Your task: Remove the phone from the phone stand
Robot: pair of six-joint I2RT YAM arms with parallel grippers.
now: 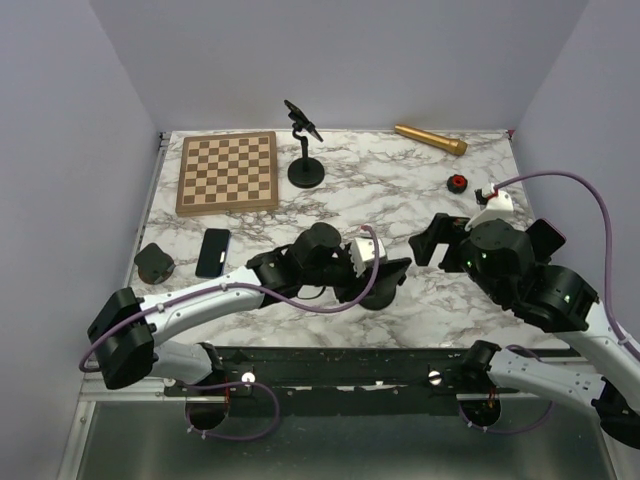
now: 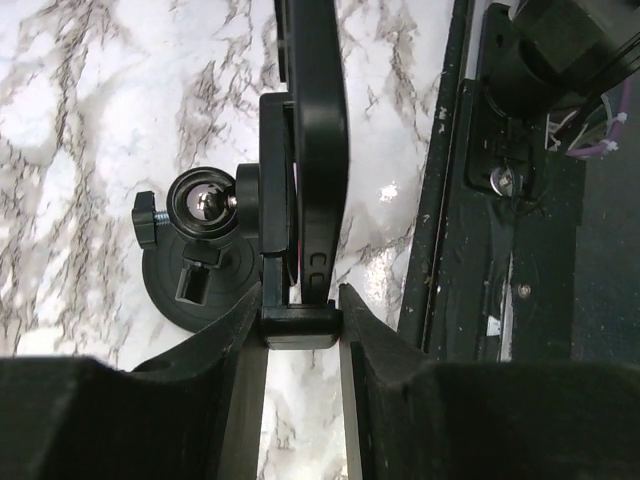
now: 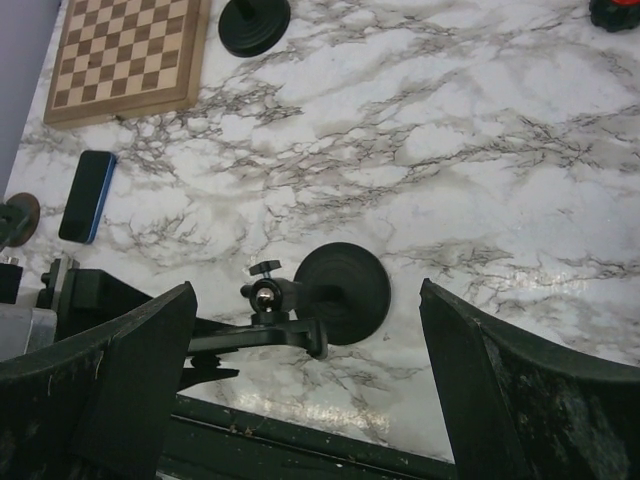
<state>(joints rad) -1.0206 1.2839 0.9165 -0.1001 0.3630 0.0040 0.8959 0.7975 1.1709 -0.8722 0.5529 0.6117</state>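
Note:
The black phone stand's round base [image 2: 170, 290] rests on the marble near the front edge and also shows in the right wrist view [image 3: 345, 290]. Its ball joint [image 2: 205, 200] carries a clamp. A black phone [image 2: 320, 130], seen edge-on, sits in the clamp. My left gripper [image 2: 300, 325] is shut on the clamp's end lip [image 2: 298, 330], which wraps the phone's end. In the top view it [image 1: 395, 272] is at the table's front centre. My right gripper [image 3: 306, 285] is wide open and empty, hovering above the stand's base; in the top view it [image 1: 437, 240] is just right of the left one.
A second stand [image 1: 306, 172] stands at the back centre, beside a chessboard [image 1: 228, 171]. Another phone [image 1: 212, 252] and a dark round object [image 1: 155, 262] lie at the left. A gold cylinder [image 1: 430, 139] and a red knob [image 1: 457, 182] are at the back right. A black rail [image 2: 450, 200] borders the front edge.

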